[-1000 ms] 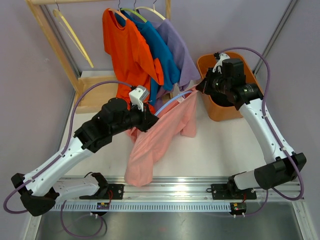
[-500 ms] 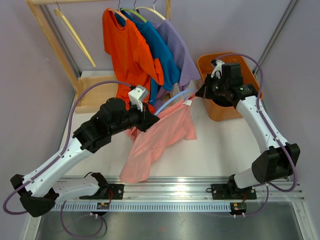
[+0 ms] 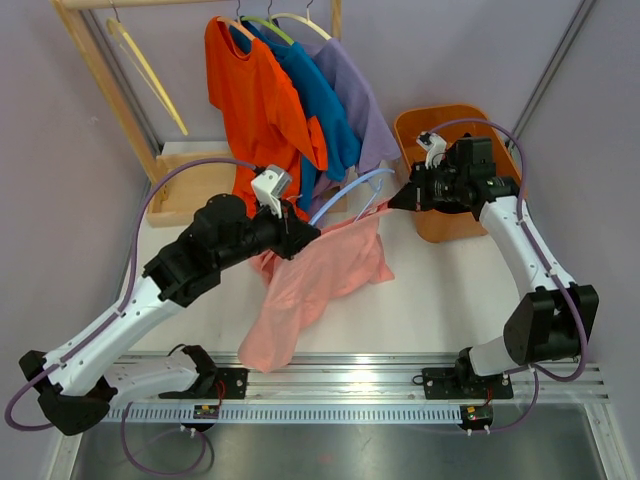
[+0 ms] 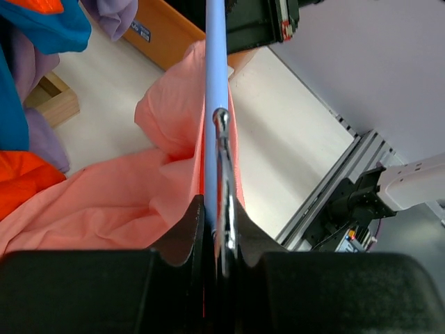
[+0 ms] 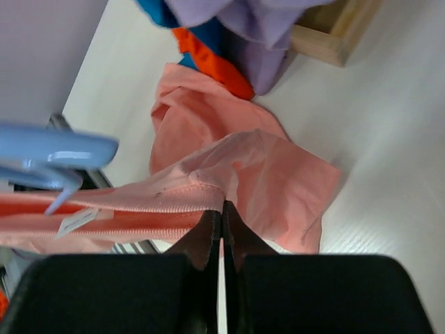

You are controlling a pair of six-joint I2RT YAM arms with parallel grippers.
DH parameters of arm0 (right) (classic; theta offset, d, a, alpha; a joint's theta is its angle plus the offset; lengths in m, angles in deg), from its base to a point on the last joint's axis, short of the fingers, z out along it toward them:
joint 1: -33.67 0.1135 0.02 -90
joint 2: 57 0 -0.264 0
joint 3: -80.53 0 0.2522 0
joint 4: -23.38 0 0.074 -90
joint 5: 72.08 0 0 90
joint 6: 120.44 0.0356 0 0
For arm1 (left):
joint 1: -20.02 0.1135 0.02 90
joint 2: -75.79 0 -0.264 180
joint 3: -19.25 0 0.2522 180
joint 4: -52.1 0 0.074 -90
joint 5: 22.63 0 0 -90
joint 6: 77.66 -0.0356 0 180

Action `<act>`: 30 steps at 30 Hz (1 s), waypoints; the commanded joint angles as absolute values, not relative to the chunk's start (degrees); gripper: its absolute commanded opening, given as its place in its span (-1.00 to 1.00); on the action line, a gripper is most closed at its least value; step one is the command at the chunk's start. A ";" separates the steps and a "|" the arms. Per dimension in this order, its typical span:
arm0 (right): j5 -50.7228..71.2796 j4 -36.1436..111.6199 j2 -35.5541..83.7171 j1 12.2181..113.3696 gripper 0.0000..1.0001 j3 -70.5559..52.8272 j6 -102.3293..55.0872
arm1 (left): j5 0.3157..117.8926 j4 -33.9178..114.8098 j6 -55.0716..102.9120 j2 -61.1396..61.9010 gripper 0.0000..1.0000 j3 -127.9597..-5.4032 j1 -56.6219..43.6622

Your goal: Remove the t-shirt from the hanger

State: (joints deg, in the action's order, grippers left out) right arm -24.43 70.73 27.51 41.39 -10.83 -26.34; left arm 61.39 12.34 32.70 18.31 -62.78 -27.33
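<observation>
1. The left gripper (image 4: 215, 209) clamps the blue hanger (image 4: 215, 56); the right gripper (image 5: 221, 212) pinches the pink t-shirt (image 3: 320, 275) at its collar.
2. The t-shirt droops just left of the orange basket (image 3: 440, 228).
3. It looks soft, light and stretchy, so the collar hem likely grips best.

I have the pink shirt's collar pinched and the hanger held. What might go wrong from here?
The right end effector pinches only the collar edge of the pink t-shirt; it may slip. The blue hanger, shut in the left end effector, sits close to the hanging purple shirt and might snag it.
</observation>
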 commanded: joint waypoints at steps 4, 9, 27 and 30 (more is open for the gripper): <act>-39.82 68.95 24.74 39.73 -0.92 -9.43 -41.58 | 61.31 25.24 34.41 14.37 -1.00 -64.12 -27.44; -41.84 79.13 24.56 39.64 -0.36 -13.11 -53.26 | 56.12 26.04 31.33 9.35 -1.00 -66.22 -25.87; -52.21 119.84 25.34 39.47 0.53 -33.83 -104.43 | 32.74 12.52 6.02 -1.11 -1.00 -73.78 -19.36; -51.52 124.66 30.88 41.22 0.60 -41.74 -109.26 | 31.68 10.05 2.50 -2.35 -1.00 -76.33 -19.36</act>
State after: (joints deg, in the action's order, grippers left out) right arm -49.00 113.65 26.13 39.86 -34.64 -100.30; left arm 36.75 10.90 9.31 -2.01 -71.04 -19.31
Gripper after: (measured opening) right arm 0.794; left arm 0.127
